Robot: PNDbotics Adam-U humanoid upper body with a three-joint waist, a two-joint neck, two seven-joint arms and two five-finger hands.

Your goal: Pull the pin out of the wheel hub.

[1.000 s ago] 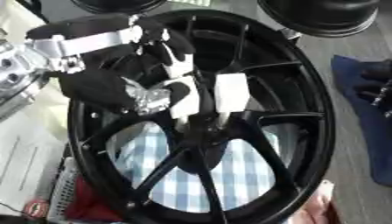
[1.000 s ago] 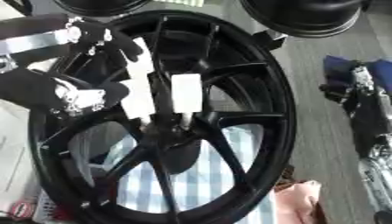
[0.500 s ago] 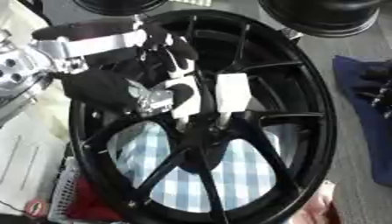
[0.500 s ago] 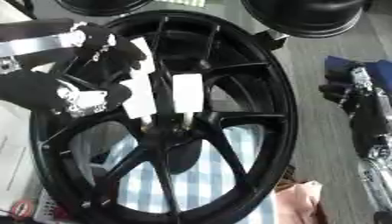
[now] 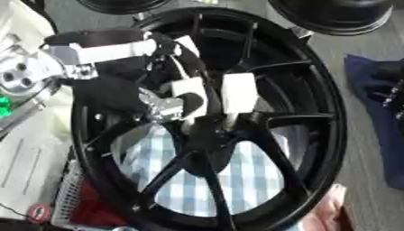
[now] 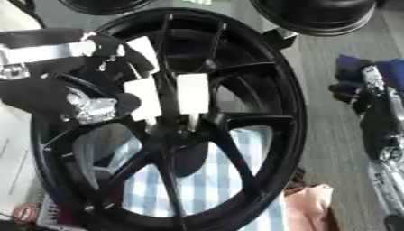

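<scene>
- A blue-and-white checked cloth (image 5: 236, 176) shows through the near spokes of the wheel (image 5: 315, 94), low in the view.
- The black wheel fills most of the view, its rim running from the near edge to the far one, with spokes fanning out from the hub (image 5: 209, 135) near the middle.
- A white pin (image 6: 192, 94) stands at the hub, its thin lower end meeting the hub's top and its broad white body rising above it toward the far rim.
- The left hand (image 5: 158, 97) comes in from the left side over the rim, black with a silver and white wrist.
- Its black-tipped fingers (image 5: 189, 97) are curled in just beside the pin on its left; the view does not settle whether they touch it or clasp it.
- Whether the hand is closed on the pin or only bent near it cannot be told.
- A dark blue heap (image 5: 378, 117) lies at the right edge, outside the rim.
- Two more dark round things (image 5: 331, 16) sit beyond the far rim, at the top edge.
</scene>
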